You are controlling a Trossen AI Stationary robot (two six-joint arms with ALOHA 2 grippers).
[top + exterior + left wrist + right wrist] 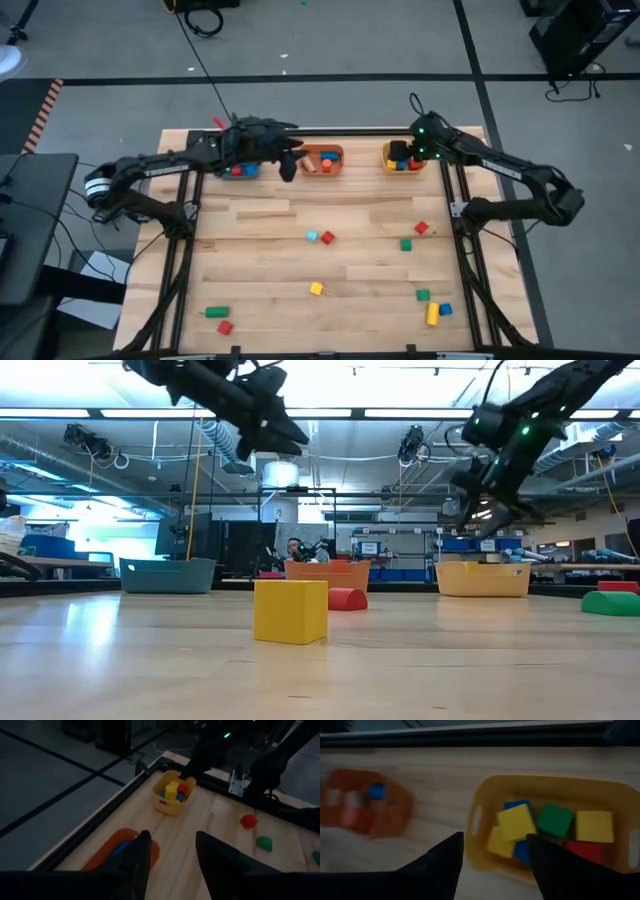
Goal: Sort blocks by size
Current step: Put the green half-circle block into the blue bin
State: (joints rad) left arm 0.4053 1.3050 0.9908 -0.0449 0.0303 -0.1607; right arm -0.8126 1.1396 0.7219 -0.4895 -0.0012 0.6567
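Right wrist view shows our right gripper (492,865) open, empty over the yellow bin (485,800); we should lift clear, then fetch the red block (421,228) at six o'clock.

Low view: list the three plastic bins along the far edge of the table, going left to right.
Teal plastic bin → orange plastic bin → yellow plastic bin.

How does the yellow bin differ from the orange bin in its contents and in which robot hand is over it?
The yellow bin holds small cubes: yellow, green, blue and red. The orange bin holds longer pieces, with blue and red showing. The right hand hangs over the yellow bin; the left hand is beside the orange one. Both bins stand along the table's far edge.
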